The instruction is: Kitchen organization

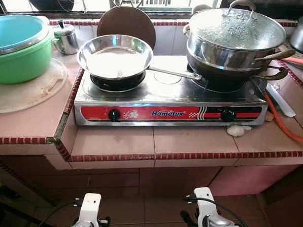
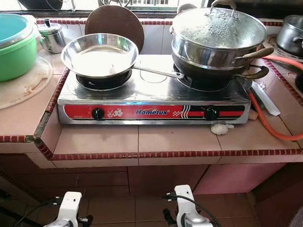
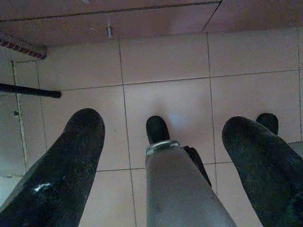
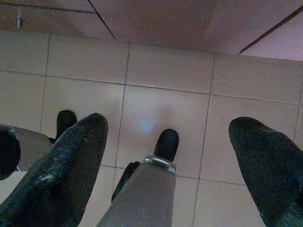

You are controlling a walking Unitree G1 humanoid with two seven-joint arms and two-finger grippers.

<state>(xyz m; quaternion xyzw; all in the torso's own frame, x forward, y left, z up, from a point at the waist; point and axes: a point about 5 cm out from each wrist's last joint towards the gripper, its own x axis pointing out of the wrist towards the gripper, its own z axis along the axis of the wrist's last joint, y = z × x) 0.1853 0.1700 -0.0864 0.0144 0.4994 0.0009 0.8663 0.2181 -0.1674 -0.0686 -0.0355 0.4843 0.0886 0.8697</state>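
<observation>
I have both arms hanging low below the surface [image 1: 190,141]. My left claw [image 3: 163,137] is spread wide with nothing in it, over floor tiles, and my right claw [image 4: 165,137] is just as wide apart and empty, over the same floor [image 4: 156,94]. Up on the pink tiled surface sits the stove [image 1: 167,101]. A steel pan [image 1: 115,54] rests on its left burner, handle toward the middle. A lidded pot [image 1: 231,39] sits in a dark wok [image 1: 230,72] on the right burner. A green basin [image 1: 20,48] stands left of the stove on a white board [image 1: 28,94], a small kettle [image 1: 66,38] behind it, and an orange hose [image 1: 288,126] runs along the right
</observation>
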